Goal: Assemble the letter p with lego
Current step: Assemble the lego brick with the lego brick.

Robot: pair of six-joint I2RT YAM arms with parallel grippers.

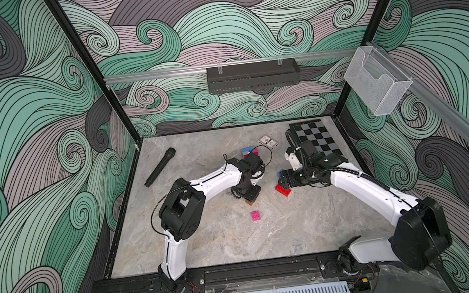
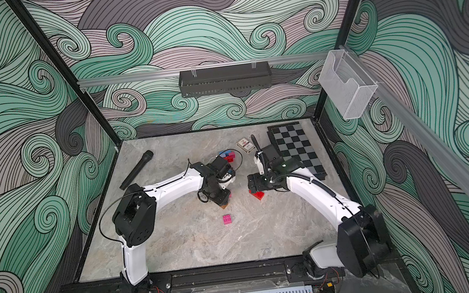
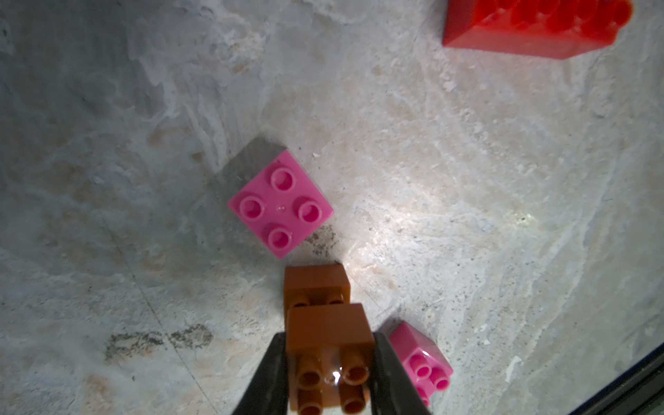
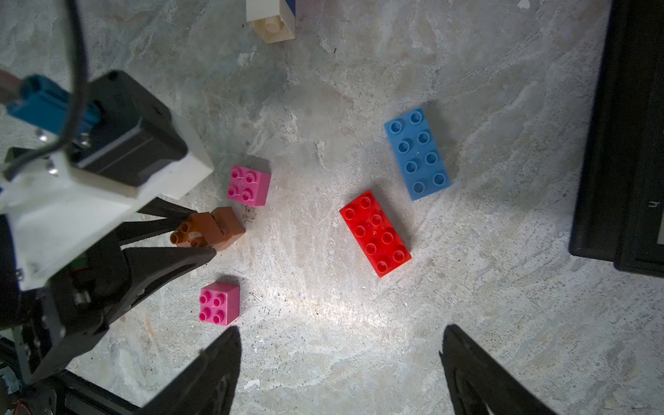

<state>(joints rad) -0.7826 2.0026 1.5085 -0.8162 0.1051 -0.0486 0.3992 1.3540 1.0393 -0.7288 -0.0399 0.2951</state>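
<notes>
Left wrist view: left gripper (image 3: pixel 328 359) clamps orange 2-brick stack (image 3: pixel 325 323), studs up, between 2 pink bricks (image 3: pixel 280 208). Right wrist view: right gripper (image 4: pixel 341 330) spread wide, empty, near red oblong brick (image 4: pixel 375 233).

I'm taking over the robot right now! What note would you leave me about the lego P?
Left gripper: shut on the orange pair, two square bricks joined, low over the table.
Right gripper: open, empty, near the red brick.
Loose: blue brick beside the red one; one pink square and a second pink square flank the orange pair; back bricks lie beyond the left arm.
Done: only the orange pair. Left: build the whole P.
</notes>
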